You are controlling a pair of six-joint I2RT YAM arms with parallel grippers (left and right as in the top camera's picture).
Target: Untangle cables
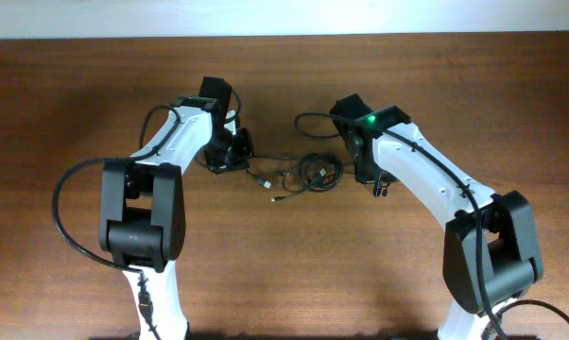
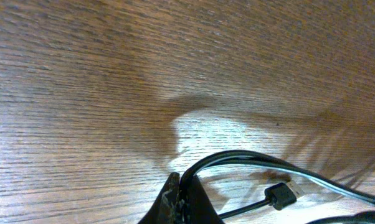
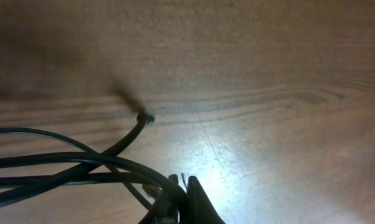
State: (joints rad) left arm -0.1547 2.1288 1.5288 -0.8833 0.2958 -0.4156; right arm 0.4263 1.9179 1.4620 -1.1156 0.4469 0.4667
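Note:
The cables (image 1: 313, 173) lie as a small knot of thin black loops on the wooden table (image 1: 294, 274), between my two arms. My left gripper (image 1: 232, 157) is just left of the knot. In the left wrist view, the left gripper (image 2: 181, 177) is shut on one black cable (image 2: 250, 157), which arcs away to the right. A plug (image 2: 282, 194) with a light metal tip lies beside it. My right gripper (image 1: 368, 172) is at the knot's right edge. The right wrist view shows the right gripper (image 3: 182, 179) shut on a black cable (image 3: 63, 158) running off left. A bare cable end (image 3: 145, 117) lies ahead of it.
A loose plug tip (image 1: 276, 198) lies just below the knot. The thicker black hose of the left arm (image 1: 62, 212) loops out over the table on the left. Bare wood surrounds the knot, and the table's far edge (image 1: 284, 38) meets a pale wall.

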